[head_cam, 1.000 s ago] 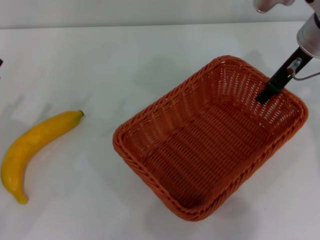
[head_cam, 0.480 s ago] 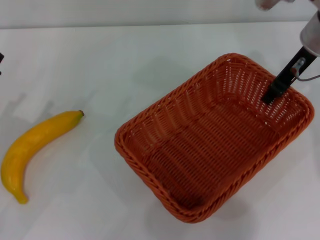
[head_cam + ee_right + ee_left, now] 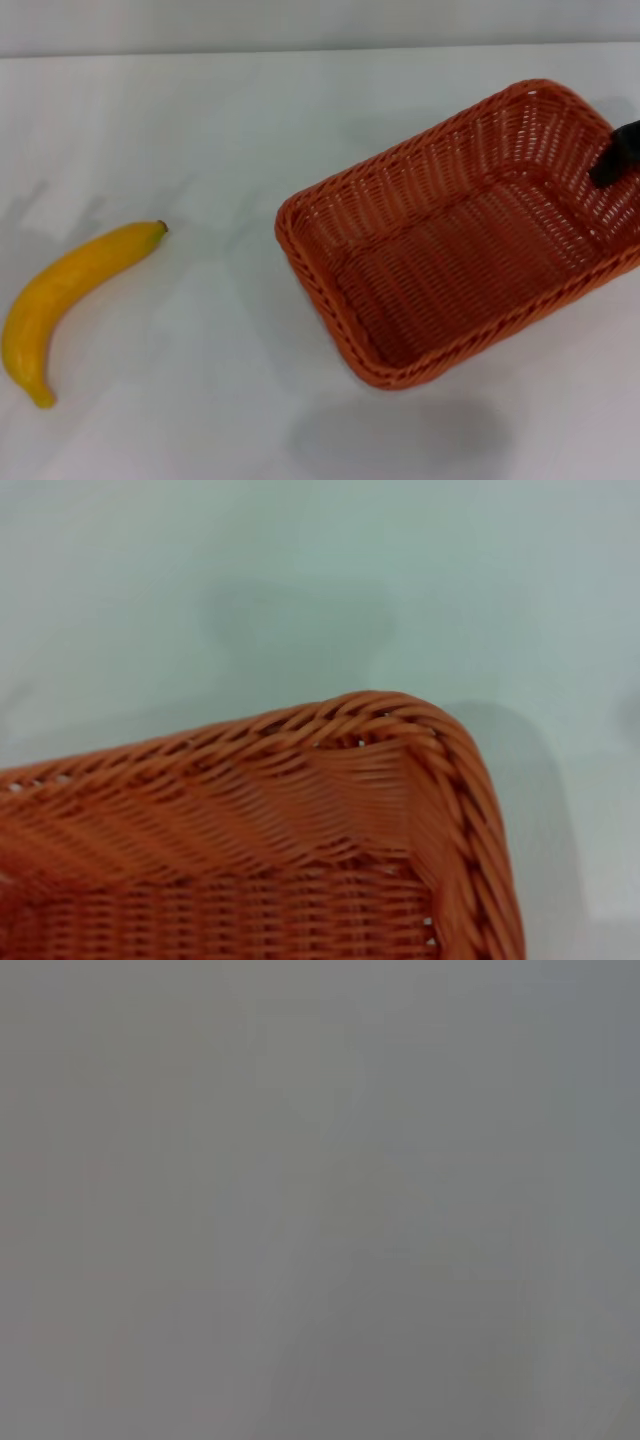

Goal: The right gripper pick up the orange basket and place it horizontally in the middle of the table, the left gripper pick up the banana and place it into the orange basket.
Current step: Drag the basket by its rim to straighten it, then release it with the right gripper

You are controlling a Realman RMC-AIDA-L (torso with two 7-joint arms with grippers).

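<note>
The orange basket (image 3: 450, 260) hangs tilted above the white table (image 3: 200, 130) at the right of the head view, its shadow cast on the tabletop below it. One black finger of my right gripper (image 3: 610, 168) reaches inside the basket's far right wall, shut on that wall. In the right wrist view a rounded corner of the basket's braided rim (image 3: 380, 705) fills the lower half, with table (image 3: 250, 580) beyond. The yellow banana (image 3: 70, 290) lies on the table at the far left. My left gripper is out of view; the left wrist view is plain grey.
The basket's right end runs past the head view's right edge. White tabletop stretches between banana and basket, and a pale wall line runs along the table's far edge.
The basket has risen off the table and swung to the right with my right gripper, turning more lengthwise across the view. The banana has not moved.
</note>
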